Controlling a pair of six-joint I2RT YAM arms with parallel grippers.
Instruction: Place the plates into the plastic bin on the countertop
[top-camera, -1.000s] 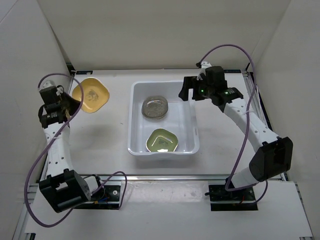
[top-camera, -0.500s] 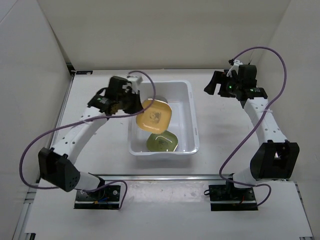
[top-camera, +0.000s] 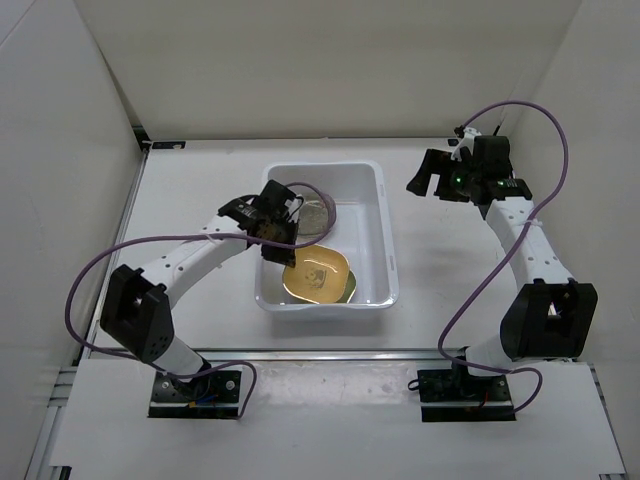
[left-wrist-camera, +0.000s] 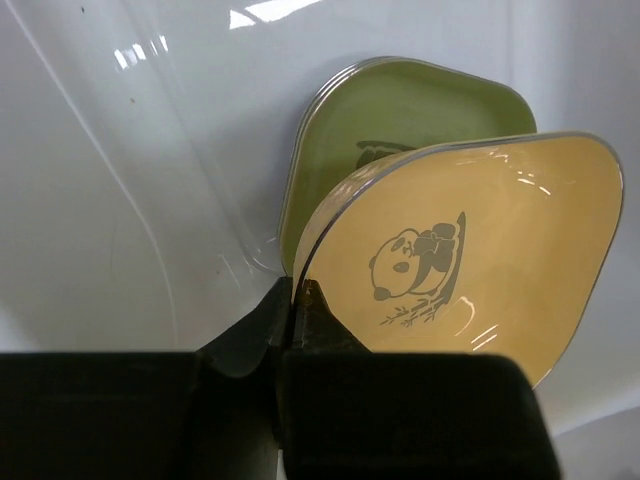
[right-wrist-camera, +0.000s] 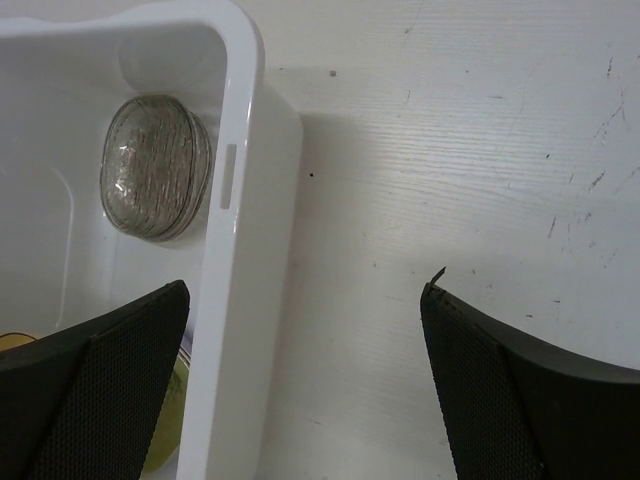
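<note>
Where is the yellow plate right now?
Top view: the yellow plate is inside the white bin at its near end, pinched by its edge in the left gripper, tilted over the green plate.

The left gripper (left-wrist-camera: 295, 300) pinches the rim of a yellow plate (left-wrist-camera: 470, 250) printed with a panda. Behind it, a green plate (left-wrist-camera: 400, 110) lies inside the white bin (left-wrist-camera: 120, 200).
</note>
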